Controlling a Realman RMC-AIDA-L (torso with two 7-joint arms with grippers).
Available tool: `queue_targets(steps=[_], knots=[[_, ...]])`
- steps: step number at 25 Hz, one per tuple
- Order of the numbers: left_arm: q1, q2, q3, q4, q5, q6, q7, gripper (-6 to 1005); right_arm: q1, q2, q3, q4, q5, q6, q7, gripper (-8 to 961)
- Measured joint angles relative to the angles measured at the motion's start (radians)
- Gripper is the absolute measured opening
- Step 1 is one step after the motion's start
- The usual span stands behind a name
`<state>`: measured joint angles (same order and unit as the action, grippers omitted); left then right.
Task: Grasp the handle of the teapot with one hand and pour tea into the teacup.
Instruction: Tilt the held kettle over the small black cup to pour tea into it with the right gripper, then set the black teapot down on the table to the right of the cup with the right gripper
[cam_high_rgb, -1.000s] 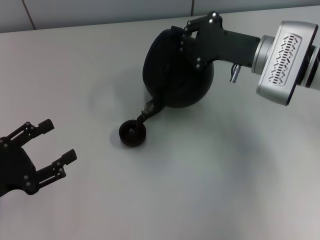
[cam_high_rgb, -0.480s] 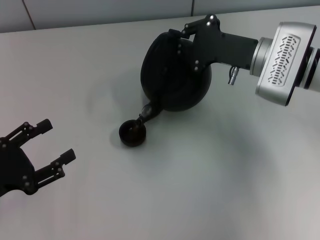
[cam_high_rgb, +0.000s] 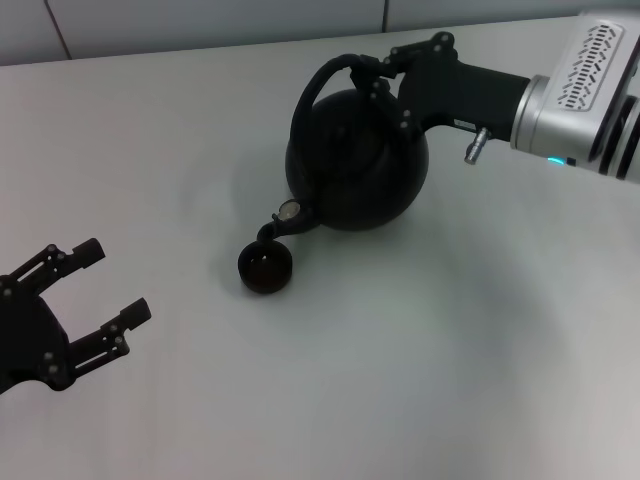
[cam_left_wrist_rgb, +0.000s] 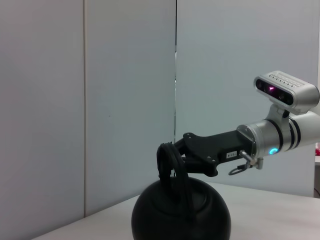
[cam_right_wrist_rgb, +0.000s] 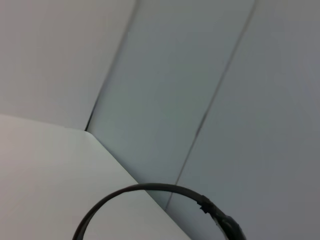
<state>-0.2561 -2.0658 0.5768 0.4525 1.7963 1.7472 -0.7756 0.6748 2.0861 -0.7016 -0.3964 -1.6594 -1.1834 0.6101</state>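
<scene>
The round black teapot (cam_high_rgb: 355, 170) is close to upright, its short spout (cam_high_rgb: 286, 214) pointing down-left, just behind the small dark teacup (cam_high_rgb: 265, 268). My right gripper (cam_high_rgb: 368, 72) is shut on the top of the arched handle (cam_high_rgb: 318, 88). In the left wrist view the teapot (cam_left_wrist_rgb: 180, 215) shows from the side, with the right gripper (cam_left_wrist_rgb: 172, 152) clamped on the handle (cam_left_wrist_rgb: 167, 162). A dark arc of the handle (cam_right_wrist_rgb: 145, 190) crosses the right wrist view. My left gripper (cam_high_rgb: 118, 278) hangs open at the near left, well away from the cup.
The white table (cam_high_rgb: 420, 360) stretches around the pot and cup. Its far edge meets a grey panelled wall (cam_high_rgb: 200, 20) just behind the teapot. The right arm's silver forearm (cam_high_rgb: 575, 90) reaches in from the far right.
The teapot has tipped back from leaning over the teacup to nearly upright, and its spout has lifted off the cup's rim. The right wrist rotated back and sank slightly. The left arm stayed still.
</scene>
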Motion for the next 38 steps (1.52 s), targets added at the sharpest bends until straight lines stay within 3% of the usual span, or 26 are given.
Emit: queue_targets(steps=[18,38], knots=[[-0.009,0.003,0.000,0.000,-0.001,0.002,0.001,812,-0.077,-0.003,0.003,0.097,0.209,-0.010,0.280,104],[-0.009,0.004,0.000,0.001,0.000,0.008,0.001,812,-0.154,-0.001,0.023,0.128,0.341,-0.021,0.067,108]])
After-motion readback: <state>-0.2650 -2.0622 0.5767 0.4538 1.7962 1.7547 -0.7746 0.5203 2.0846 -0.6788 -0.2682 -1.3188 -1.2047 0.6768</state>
